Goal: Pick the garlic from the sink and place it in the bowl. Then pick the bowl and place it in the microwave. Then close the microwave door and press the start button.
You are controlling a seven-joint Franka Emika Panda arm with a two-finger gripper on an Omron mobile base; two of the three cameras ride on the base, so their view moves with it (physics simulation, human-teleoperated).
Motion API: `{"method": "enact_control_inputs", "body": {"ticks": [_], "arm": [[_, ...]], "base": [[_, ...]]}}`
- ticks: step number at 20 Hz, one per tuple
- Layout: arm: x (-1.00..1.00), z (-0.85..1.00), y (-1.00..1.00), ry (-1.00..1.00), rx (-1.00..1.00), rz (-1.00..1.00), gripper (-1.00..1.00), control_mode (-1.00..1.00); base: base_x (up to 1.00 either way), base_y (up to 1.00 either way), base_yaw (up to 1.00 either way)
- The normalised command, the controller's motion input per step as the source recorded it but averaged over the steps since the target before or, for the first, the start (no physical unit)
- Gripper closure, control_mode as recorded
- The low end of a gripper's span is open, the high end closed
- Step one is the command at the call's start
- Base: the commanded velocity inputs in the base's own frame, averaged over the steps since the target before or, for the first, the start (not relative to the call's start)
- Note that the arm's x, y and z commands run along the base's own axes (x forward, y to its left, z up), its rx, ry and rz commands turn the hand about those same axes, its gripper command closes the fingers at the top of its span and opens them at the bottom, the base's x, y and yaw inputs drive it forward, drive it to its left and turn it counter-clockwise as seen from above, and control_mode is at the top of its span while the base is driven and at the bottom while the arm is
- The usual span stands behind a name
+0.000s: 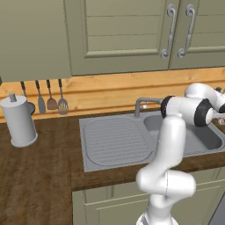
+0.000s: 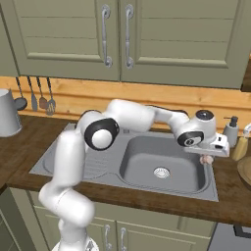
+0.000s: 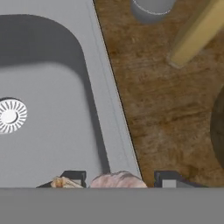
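Over the sink (image 2: 98,171) rim, hand (image 2: 207,159) grips garlic (image 3: 117,180).

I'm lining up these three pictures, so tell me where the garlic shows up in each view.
Left base view: garlic just shows at the right edge, under the hand; the arm covers the basin's left part.
Right base view: garlic sits right of centre, under the pincer, above the right rim of the sink.
Hand view: garlic at bottom centre, between the pincer's fingertips.
Shared landmark: the drain, which the right base and hand views show.
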Motion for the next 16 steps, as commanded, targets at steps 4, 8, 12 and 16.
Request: {"method": "enact_control_inputs", "body": {"ticks": [4, 8, 12, 16], "arm": [[0.00, 0.03, -0.71, 0.11, 0.00, -0.06, 1.00, -1.00], [0.00, 0.00, -0.63, 0.07, 0.00, -0.10, 1.00, -1.00], [-0.06, 0.00, -0.15, 0.00, -0.04, -0.12, 1.00, -1.00], [-0.95, -0.16, 0.75, -0.02, -0.07, -0.02, 1.00, -1.00]], "base": [[0.00, 0.00, 0.00], [0.00, 0.00, 0.00], [0.00, 0.00, 0.00], [0.00, 0.00, 0.00]]}}
